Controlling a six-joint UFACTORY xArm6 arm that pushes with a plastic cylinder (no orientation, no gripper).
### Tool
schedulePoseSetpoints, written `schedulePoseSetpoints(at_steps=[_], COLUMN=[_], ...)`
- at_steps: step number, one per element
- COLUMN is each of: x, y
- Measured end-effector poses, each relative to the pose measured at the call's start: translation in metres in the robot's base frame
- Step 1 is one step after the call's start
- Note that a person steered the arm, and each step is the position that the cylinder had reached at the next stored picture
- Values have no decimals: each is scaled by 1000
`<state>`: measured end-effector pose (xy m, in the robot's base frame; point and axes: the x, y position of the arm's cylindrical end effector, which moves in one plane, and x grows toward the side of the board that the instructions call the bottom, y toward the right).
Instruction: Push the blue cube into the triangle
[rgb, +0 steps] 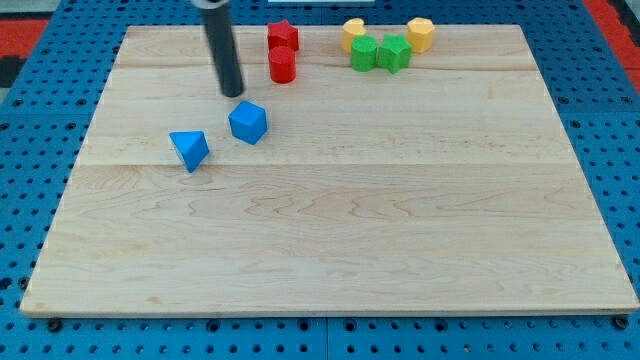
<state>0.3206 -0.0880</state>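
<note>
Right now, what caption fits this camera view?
My tip sits just above the blue cube, blue triangle to its left.

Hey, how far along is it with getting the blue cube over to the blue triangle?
Nearly there but not done: the blue cube sits close to the blue triangle, with a gap of bare board visible between them. In hand: my tip is just above the cube toward the view's top. Left: push the cube toward the view's lower left until they touch.

We can only see the bottom part of our dark rod (226, 55), since the view's top cuts off the rest, and the red cylinder (283, 65) hides the lower part of the red star block (282, 36) just behind it.
</note>
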Motion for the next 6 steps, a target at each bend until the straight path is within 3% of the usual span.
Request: schedulePoseSetpoints(at_steps=[1, 3, 6], x=[22, 59, 181], y=[61, -64, -115])
